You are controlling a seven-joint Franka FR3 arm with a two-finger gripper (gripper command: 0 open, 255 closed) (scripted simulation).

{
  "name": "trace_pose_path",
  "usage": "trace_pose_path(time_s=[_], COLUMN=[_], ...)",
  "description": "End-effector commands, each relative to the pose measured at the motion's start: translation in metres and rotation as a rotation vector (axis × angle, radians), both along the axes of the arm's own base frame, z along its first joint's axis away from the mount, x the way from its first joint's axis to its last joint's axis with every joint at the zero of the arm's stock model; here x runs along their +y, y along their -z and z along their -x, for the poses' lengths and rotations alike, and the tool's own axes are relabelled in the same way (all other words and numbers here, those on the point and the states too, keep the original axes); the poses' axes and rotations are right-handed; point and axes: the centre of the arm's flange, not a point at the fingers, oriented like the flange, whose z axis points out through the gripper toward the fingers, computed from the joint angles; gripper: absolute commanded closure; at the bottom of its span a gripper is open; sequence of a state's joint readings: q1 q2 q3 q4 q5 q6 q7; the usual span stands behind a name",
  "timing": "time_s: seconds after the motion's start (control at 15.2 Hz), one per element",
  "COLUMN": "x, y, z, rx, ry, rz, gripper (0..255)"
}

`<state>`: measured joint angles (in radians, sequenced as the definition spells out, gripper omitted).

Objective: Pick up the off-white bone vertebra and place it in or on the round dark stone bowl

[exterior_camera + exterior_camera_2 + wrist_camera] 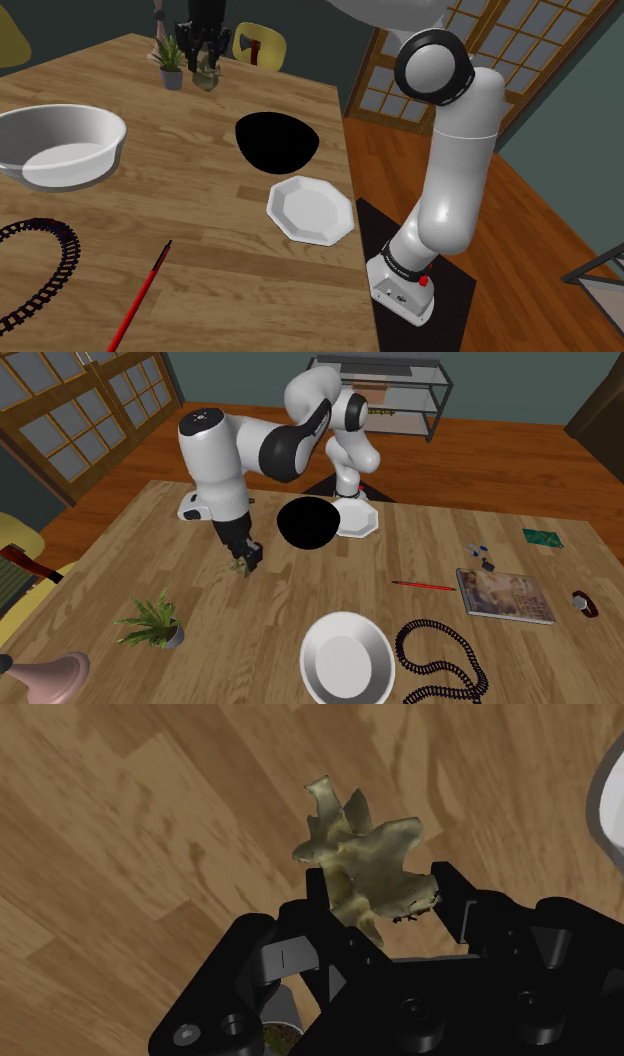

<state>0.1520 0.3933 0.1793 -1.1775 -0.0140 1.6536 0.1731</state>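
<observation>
**Gripper** point(385, 886): all black, two fingers point(452, 894). They are partly closed and clasp the bone, one on each flank. It hangs over the wooden table point(200, 200).

**Bone vertebra** point(360, 854): pale yellowish, with ragged winged processes standing out past the fingertips. It is held in the gripper, well apart from the round black bowl point(277, 140), towards the table's far end in the shoulder view. Whether it is clear of the tabletop cannot be told.

**Round black bowl**: flat black, resting on the table.

**Octagonal white plate** point(311, 210): just beside the black bowl, on the side towards the arm's stand.

**Potted plant** point(170, 62): farther from the black bowl than the vertebra, close by the gripper.

**Large white bowl** point(60, 145): well apart from the black bowl, to the shoulder view's left.

**Red pencil** point(140, 297): well apart from the black bowl, nearer the camera in the shoulder view.
</observation>
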Motion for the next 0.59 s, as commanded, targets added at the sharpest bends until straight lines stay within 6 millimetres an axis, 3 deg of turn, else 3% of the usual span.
trace_pose_path(time_s=[0.0, 0.53], x=[0.0, 0.0], y=[-0.012, -0.054], z=[0.0, 0.0], rx=[0.0, 0.0], ry=[0.0, 0.0], rz=[0.0, 0.0], gripper=[255, 255])
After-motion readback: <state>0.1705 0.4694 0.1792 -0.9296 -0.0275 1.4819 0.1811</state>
